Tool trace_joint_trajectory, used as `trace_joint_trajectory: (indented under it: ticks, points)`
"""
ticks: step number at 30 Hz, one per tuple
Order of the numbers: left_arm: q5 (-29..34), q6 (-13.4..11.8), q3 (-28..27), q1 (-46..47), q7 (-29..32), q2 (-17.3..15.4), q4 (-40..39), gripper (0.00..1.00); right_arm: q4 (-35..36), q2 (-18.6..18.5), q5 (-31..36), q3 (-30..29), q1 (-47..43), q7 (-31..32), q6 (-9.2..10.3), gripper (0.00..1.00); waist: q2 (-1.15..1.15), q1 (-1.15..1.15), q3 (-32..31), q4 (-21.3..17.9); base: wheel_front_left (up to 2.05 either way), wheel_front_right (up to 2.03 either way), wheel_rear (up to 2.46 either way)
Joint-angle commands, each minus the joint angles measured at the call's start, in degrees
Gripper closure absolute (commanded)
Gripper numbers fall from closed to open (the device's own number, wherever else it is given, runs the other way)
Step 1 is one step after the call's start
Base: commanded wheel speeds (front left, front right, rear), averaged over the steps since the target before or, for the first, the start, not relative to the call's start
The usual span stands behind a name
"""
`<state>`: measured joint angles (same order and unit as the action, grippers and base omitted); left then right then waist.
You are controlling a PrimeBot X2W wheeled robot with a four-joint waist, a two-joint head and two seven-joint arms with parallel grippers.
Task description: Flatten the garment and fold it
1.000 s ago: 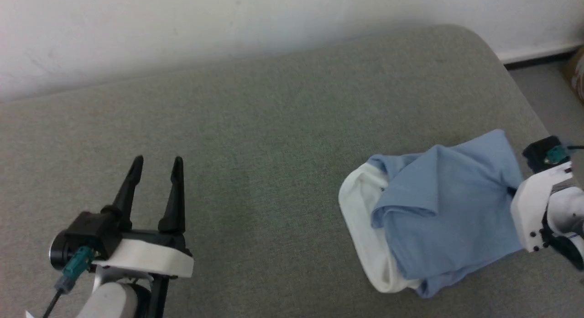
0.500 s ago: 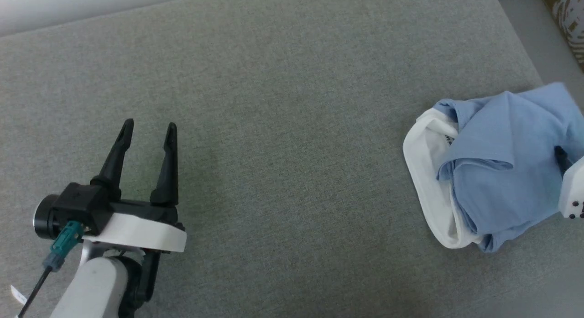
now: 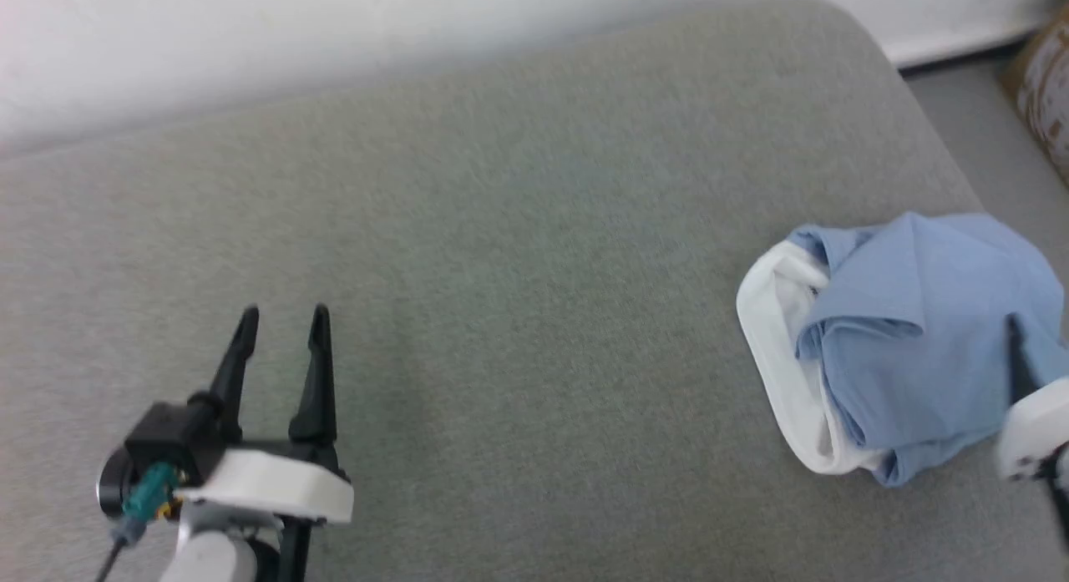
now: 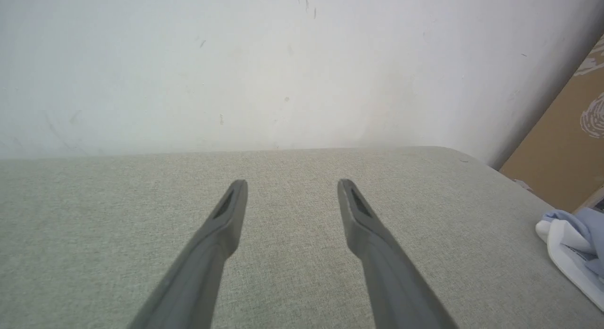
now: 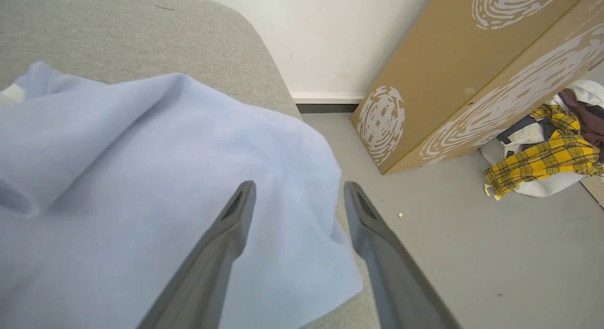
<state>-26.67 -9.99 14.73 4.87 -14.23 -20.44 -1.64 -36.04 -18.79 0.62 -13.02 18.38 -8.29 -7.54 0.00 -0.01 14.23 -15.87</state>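
The garment (image 3: 910, 331) lies bunched at the right side of the head view, on the grey upholstered surface (image 3: 518, 256) near its right edge. It is a light blue heap with the white collar (image 3: 777, 356) curling along its left side.

In the right wrist view, a brown cardboard box (image 5: 448, 83) with white swirl prints stands on the floor (image 5: 472, 248) at the upper right; what it holds cannot be told. At the right edge of that view is a white bag or bin (image 5: 528, 185) heaped with a yellow plaid cloth (image 5: 552, 159) and darker clothes.

That view also shows the right gripper (image 5: 298, 183) with its fingers spread and nothing between them. One finger is over the blue fabric and the other is past the fabric's edge. In the head view, one dark finger (image 3: 1015, 348) shows against the garment at the right edge.

The left gripper (image 3: 284, 315) is at the lower left, well apart from the garment, its fingers parted and empty. The left wrist view shows this gripper (image 4: 292, 182) over bare upholstery, facing a white wall (image 4: 236, 60), with a corner of the garment (image 4: 573, 253) at the lower right.
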Motion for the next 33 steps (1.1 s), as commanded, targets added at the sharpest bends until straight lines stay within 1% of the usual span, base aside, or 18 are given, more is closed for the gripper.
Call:
trace_joint_trajectory:
  ticks: [1, 8, 11, 16, 21, 26, 31, 33]
  points:
    - [-0.29, -0.37, -0.44, -1.33, -0.48, 0.52, 0.34, 0.00, 2.42, 1.63, 0.25, 0.25, -1.86, 0.33, 0.05, 0.00, 0.00, 0.01, -6.15, 3.75, 0.00, 0.00, 0.00]
    - [-0.85, -0.92, -2.25, -5.51, -0.69, 1.80, 1.06, 0.00, 17.93, 10.62, -1.95, 5.30, -10.61, 4.07, 0.05, 0.00, 0.00, 0.01, -10.96, 8.07, 0.00, 0.00, 0.00]
    - [-0.80, -0.71, -4.11, -6.21, -0.73, 2.09, 0.74, 0.00, 23.11, 12.86, -3.61, 8.25, -12.70, 5.32, 0.05, 0.00, 0.00, 0.01, -11.89, 10.04, 0.00, 0.00, 0.00]
    - [1.48, -0.39, -7.30, -7.77, -0.75, 1.64, 0.11, 0.00, 29.58, 14.67, -6.41, 12.72, -14.53, 5.82, 0.05, 0.00, 0.00, 0.01, -12.96, 12.30, 0.00, 0.00, 0.00]
    - [3.38, 0.44, -9.43, -10.86, -0.76, 0.62, 0.42, 0.00, 34.50, 15.41, -8.27, 15.97, -17.26, 6.24, 0.05, 0.00, 0.00, 0.01, -14.53, 12.97, 0.00, 0.00, 0.00]
    - [3.46, 2.59, -10.22, -13.03, -0.76, -0.36, 1.74, 0.00, 38.32, 15.73, -8.54, 16.65, -20.94, 6.78, 0.05, 0.00, 0.00, 0.01, -15.61, 13.45, 0.00, 0.00, 0.00]
    - [3.83, 4.90, -10.40, -14.66, -0.76, -1.31, 4.38, 0.00, 40.54, 15.86, -7.53, 16.06, -25.02, 7.56, 0.05, 0.00, 0.00, 0.01, -16.72, 13.71, 0.00, 0.00, 0.00]
    - [4.71, 5.43, -10.18, -15.08, -0.76, -1.52, 5.35, 0.00, 40.99, 15.88, -7.12, 15.79, -26.26, 7.94, 0.05, 0.00, 0.00, 0.01, -17.06, 13.64, 0.00, 0.00, 0.00]
